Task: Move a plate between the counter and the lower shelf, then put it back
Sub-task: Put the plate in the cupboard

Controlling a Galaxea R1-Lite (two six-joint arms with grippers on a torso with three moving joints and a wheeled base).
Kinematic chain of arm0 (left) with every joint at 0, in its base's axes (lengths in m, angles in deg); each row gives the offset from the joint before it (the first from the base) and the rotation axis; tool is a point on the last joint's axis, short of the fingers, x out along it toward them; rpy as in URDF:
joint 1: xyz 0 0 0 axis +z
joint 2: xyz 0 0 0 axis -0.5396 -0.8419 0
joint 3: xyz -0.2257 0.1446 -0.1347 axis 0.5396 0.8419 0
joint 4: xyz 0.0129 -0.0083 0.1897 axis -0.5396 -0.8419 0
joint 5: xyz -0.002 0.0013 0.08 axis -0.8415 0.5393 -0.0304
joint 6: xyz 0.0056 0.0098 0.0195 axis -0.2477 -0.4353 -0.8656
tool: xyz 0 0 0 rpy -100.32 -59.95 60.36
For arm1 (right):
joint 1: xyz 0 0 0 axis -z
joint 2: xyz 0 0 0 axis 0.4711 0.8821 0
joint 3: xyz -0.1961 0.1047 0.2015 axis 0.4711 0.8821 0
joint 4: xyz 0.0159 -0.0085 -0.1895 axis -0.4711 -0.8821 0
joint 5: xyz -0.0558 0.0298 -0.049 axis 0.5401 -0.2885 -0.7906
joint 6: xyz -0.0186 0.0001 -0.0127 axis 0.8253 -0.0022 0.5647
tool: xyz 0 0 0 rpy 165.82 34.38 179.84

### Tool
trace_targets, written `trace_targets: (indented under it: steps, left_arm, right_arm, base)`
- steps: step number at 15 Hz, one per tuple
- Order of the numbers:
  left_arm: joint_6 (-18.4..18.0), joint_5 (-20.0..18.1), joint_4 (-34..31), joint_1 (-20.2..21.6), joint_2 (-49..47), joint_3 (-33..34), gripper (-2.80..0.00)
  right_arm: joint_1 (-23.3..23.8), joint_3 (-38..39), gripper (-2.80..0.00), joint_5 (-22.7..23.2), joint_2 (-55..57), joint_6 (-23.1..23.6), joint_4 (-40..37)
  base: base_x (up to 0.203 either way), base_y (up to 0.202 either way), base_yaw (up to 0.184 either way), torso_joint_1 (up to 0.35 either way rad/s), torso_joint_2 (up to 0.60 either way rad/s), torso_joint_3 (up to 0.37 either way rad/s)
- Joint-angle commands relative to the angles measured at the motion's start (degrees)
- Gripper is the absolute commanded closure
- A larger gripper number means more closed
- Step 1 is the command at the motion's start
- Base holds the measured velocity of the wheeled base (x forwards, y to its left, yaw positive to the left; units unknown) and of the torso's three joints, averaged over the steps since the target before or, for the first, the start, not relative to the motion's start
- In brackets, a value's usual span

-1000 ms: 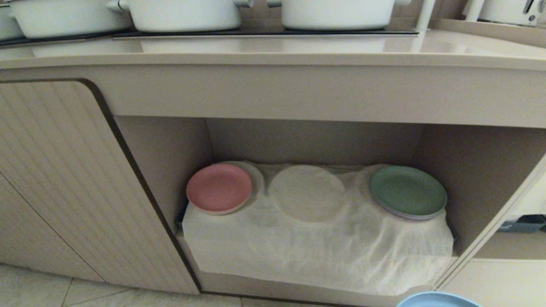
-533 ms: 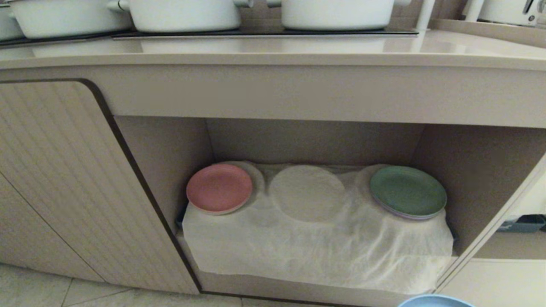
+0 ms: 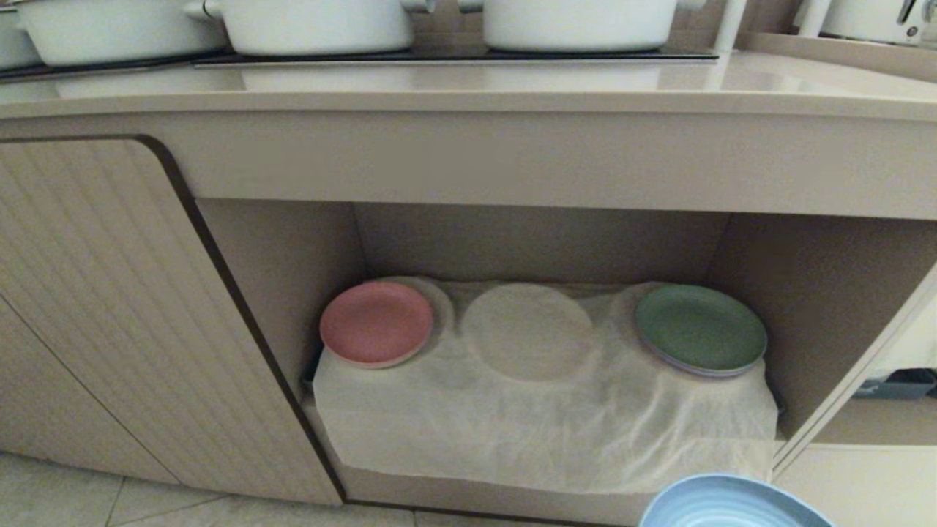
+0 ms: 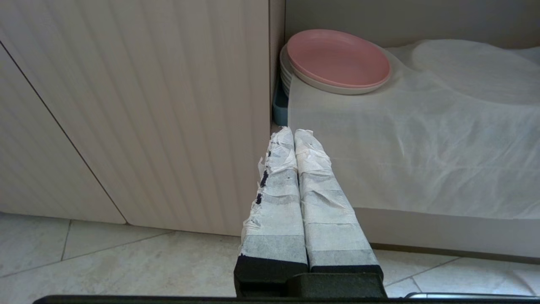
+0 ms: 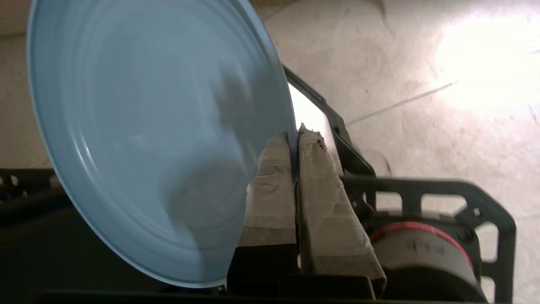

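Plate, pinched at its rim by the right end effector, has risen into view at five o'clock. It looks bound for the lower shelf.

Both grippers — left gripper, right gripper — have black bases and fingers wrapped in white tape (frayed edges).

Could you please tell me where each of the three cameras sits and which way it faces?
Head view: high, looking down at the counter and lower shelf; no arm shows.
Left wrist view: low behind the shut left claw, facing the pink plate.
Right wrist view: behind the right claw, shut on the plate, facing floor.
Head and right wrist views share the plate.
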Motion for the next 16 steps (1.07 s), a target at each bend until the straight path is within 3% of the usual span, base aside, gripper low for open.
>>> trace_targets:
  steps: [1, 9, 16]
  left_arm:
    - [0.02, 0.02, 0.0, 0.0, 0.02, 0.0, 0.0]
    - [0.02, 0.02, 0.0, 0.0, 0.02, 0.0, 0.0]
    - [0.02, 0.02, 0.0, 0.0, 0.02, 0.0, 0.0]
  right_arm:
    - [-0.02, -0.26, 0.0, 0.12, 4.54, -0.13, 1.82]
    - [-0.24, -1.43, 0.0, 2.19, 19.03, -0.1, 15.76]
    - [-1.33, -5.14, 0.0, 4.94, 28.71, -0.63, 22.62]
  base:
    - [0.0, 0.0, 0.0, 0.0, 0.0, 0.0]
    - [0.0, 0.0, 0.0, 0.0, 0.0, 0.0]
    - [0.0, 0.0, 0.0, 0.0, 0.0, 0.0]
